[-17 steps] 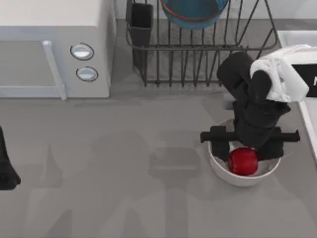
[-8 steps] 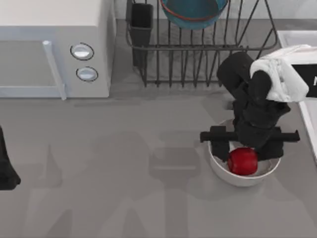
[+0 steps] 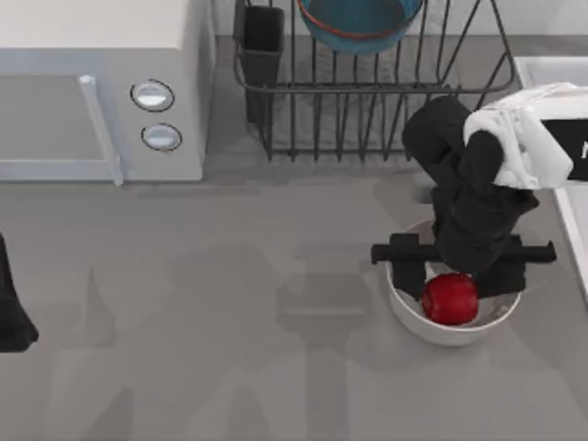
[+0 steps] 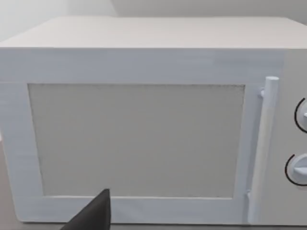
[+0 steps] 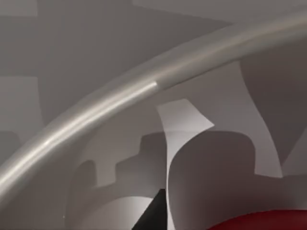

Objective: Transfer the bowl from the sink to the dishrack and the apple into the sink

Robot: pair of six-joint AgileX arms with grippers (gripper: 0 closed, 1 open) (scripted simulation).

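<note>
Right hand (image 3: 457,287) lowered into the white bowl (image 3: 432,331) near the desk's right edge, in front of the dishrack (image 3: 367,101). Apple (image 3: 450,299) sits in that white bowl, directly under the hand, touching or just beside its fingers; whether they pinch it, cannot tell. Right wrist view: white bowl's rim (image 5: 96,112) arcs across, apple (image 5: 268,221) at the frame's edge, one dark fingertip (image 5: 154,213) beside it.

Teal bowl (image 3: 358,20) rests in the dishrack at the desk's back edge. Sink (image 3: 542,69) at the back right corner.

Left arm parked at the desk's left edge, facing the microwave (image 4: 144,124); its hand's grip cannot be told.
</note>
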